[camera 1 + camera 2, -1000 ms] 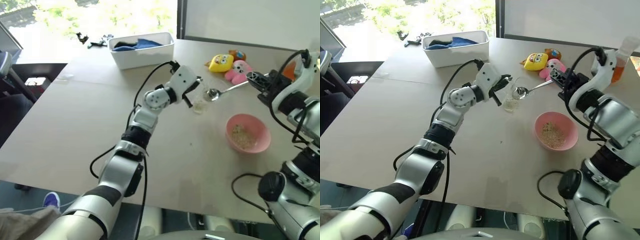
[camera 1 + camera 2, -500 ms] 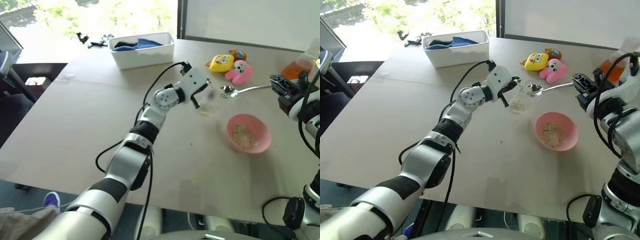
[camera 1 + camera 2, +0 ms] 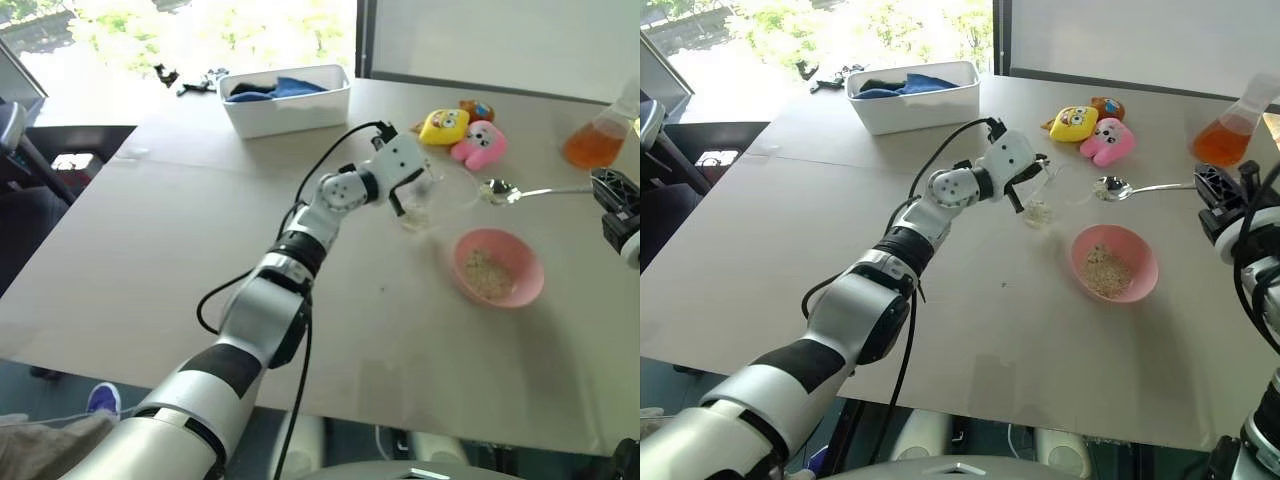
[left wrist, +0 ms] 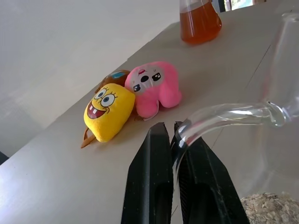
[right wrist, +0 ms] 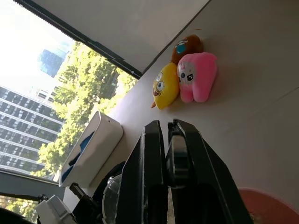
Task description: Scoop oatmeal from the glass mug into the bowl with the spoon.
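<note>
My left gripper (image 4: 170, 135) is shut on the curved handle of the clear glass mug (image 3: 417, 207), which is held tilted above the table with pale oatmeal (image 4: 275, 207) in its bottom. Out at the right, my right gripper (image 3: 1210, 185) is shut on the long handle of the silver spoon (image 3: 1112, 187). The spoon lies level above the table between the mug and that gripper, just beyond the pink bowl (image 3: 520, 290). Whether the spoon carries oatmeal I cannot tell. The bowl holds a patch of oatmeal (image 3: 1102, 268).
A white bin (image 3: 290, 112) with blue cloth sits at the back. Yellow (image 3: 443, 125) and pink (image 3: 478, 143) plush toys lie behind the mug. A flask of orange liquid (image 3: 598, 140) stands at the far right.
My right gripper has pulled the spoon away from the mug's rim and off to the right. The left gripper and the mug have shifted a little to the right.
</note>
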`<action>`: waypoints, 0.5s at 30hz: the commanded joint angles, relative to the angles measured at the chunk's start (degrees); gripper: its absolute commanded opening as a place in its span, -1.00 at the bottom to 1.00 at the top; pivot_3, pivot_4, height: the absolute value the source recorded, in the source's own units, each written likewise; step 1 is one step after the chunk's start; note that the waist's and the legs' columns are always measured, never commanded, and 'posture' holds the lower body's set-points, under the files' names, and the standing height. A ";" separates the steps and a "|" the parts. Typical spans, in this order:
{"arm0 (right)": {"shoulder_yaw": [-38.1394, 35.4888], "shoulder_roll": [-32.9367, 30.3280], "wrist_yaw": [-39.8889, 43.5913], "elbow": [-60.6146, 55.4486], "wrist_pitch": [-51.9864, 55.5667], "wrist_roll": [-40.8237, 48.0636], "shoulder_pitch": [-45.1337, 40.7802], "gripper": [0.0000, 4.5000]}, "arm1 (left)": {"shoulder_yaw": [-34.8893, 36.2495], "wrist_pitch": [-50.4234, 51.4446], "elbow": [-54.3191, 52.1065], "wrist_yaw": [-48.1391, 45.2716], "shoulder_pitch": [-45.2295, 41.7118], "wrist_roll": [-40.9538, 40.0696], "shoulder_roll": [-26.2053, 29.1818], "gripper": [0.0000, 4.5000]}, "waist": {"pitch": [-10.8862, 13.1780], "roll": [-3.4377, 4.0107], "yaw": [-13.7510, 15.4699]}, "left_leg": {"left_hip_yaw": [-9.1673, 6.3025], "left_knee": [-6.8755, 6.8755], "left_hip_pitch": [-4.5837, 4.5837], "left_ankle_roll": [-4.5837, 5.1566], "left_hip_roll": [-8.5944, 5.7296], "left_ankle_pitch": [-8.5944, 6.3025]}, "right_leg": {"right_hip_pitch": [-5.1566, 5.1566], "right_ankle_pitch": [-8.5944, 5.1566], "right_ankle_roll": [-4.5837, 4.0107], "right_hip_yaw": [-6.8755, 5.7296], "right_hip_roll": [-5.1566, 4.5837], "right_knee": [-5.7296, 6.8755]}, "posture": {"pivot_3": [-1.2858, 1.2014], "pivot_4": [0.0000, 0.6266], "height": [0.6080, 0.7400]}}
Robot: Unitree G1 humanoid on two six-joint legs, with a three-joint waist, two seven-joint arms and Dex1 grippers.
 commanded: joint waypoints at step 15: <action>-8.94 -10.74 13.88 -7.69 -3.12 0.68 24.03 -1.00 | 0.89 -2.43 3.18 3.02 -4.79 1.59 -1.11 -0.96 | -0.03 0.08 0.25 | 0.06 -0.01 0.04 0.02 -0.02 -0.01 | 0.04 0.02 0.05 0.10 0.02 -0.05 | 0.03 -0.52 1.00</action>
